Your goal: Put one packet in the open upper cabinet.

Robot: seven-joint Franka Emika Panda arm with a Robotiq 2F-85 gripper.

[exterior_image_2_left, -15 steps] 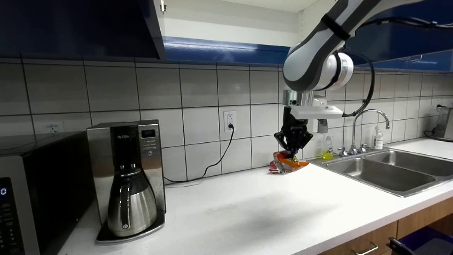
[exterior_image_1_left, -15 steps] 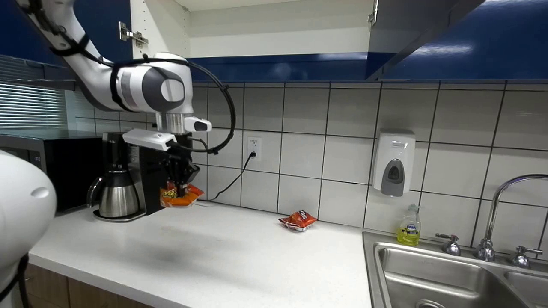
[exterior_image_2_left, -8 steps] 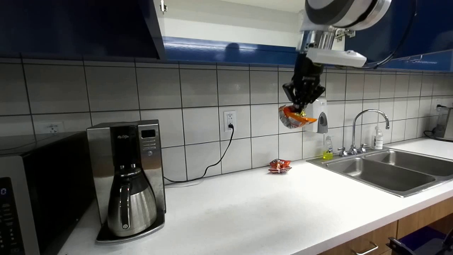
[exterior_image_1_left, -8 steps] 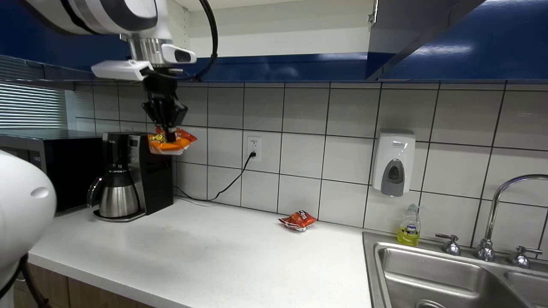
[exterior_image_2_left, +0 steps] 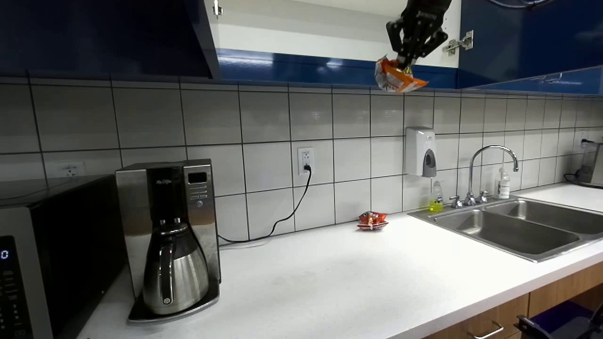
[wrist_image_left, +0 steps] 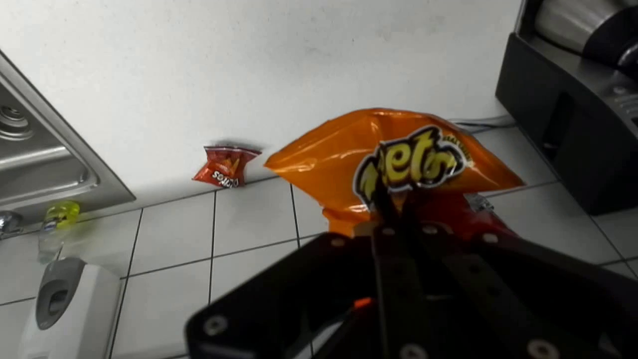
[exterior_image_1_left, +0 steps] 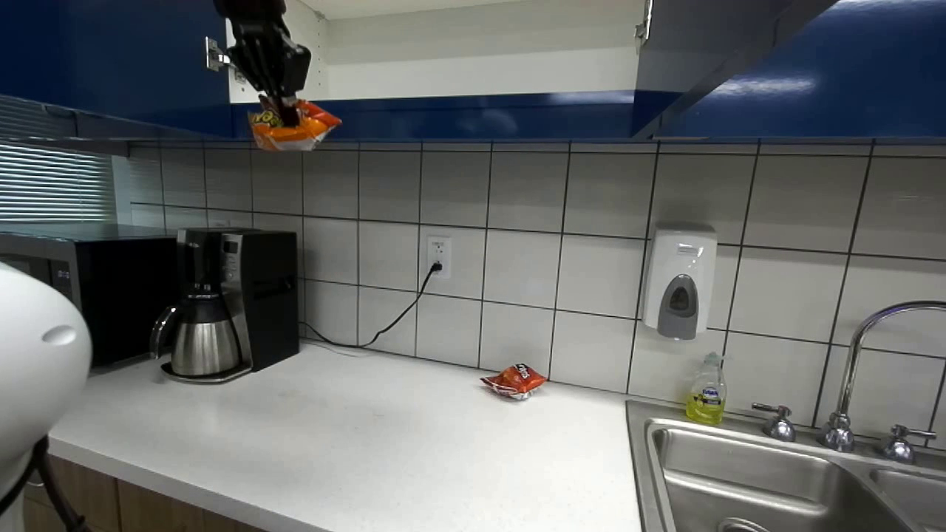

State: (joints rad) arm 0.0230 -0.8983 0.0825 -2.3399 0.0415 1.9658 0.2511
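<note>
The orange packet point(exterior_image_2_left: 395, 82) and the gripper point(exterior_image_2_left: 404, 64) have been lifted higher; half a second ago the packet was seen lower down, in front of the wall tiles point(exterior_image_1_left: 599, 273), and now it is seen in front of the blue bottom edge of the open upper cabinet point(exterior_image_1_left: 443, 118) in both exterior views; how far out from the cabinet it is held cannot be told. The packet is pinched at its middle by the gripper, with the fingers drawn close together; it is held up in the air, outside the cabinet; in the wrist view its shiny front with big yellow letters is shown, and some letters are hidden by the fingers. The red packet point(exterior_image_1_left: 516, 381) has been left in the same place; it is laid on the white counter point(exterior_image_1_left: 443, 443), near the wall tiles and well apart from the gripper. The coffee maker point(exterior_image_2_left: 201, 230) is set just beside the microwave point(exterior_image_2_left: 70, 245); the sink point(exterior_image_1_left: 641, 473) is set into the counter, with a bottle of yellow soap point(exterior_image_1_left: 707, 399) at its back edge; near the bottle, higher up, a white soap box point(exterior_image_1_left: 665, 273) is fixed to the wall tiles.
</note>
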